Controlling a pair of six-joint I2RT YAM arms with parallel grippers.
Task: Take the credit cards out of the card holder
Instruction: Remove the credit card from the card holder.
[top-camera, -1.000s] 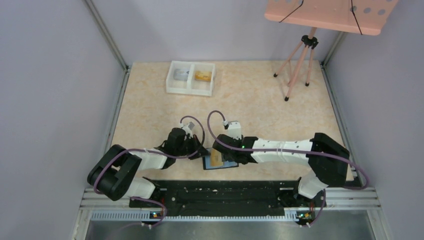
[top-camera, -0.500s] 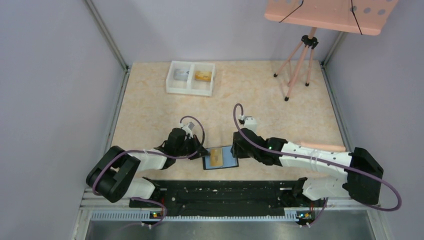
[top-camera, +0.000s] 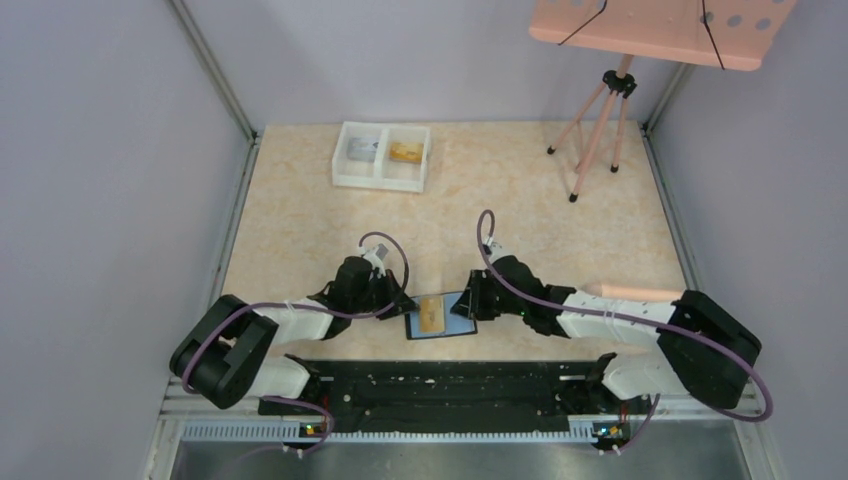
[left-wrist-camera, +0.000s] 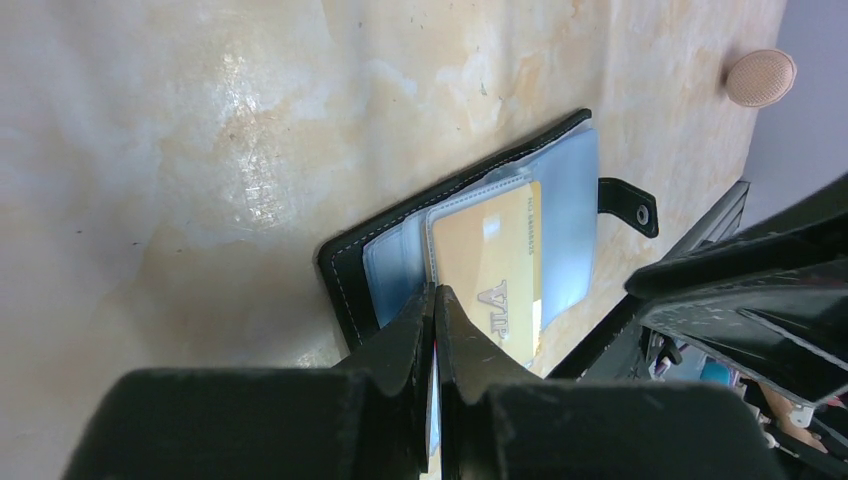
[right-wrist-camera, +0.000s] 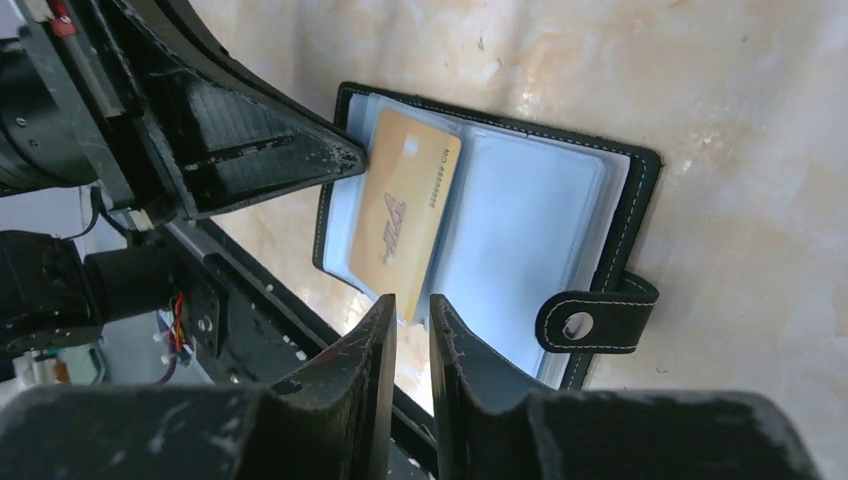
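- At the bottom of the top view, the two black-and-white arms reach inward from the lower corners. They meet at the flat black card holder with blue-grey plastic sleeves (top-camera: 457, 322), which lies open on the beige marbled tabletop (top-camera: 560, 230) just below the middle of the frame.
- The left gripper (left-wrist-camera: 434, 292) has its fingers pressed together. Their tips sit at the holder's edge, beside a corner of the thin orange-gold credit card (left-wrist-camera: 495, 260). I cannot tell whether they pinch any of the sleeve.
- The gold card lies face up and slanted on the sleeve page nearest the left gripper, inside the holder's black stitched border.
- The right gripper (right-wrist-camera: 410, 305) has a narrow gap between its fingers and grips nothing. In the right wrist view, the card's lower end shows just past that gap. In the top view, this gripper is at the holder's right edge.
- A short black strap with a snap stud (right-wrist-camera: 595, 315) bends up and back over the holder's edge, at the lower right of the right wrist view.
- Farther back, upper left of centre, is a white two-compartment tray (top-camera: 380, 183). Its left compartment holds a greyish item and its right one an orange-gold item.
- At the upper right is a pink tripod stand (top-camera: 598, 125) carrying a pink board.
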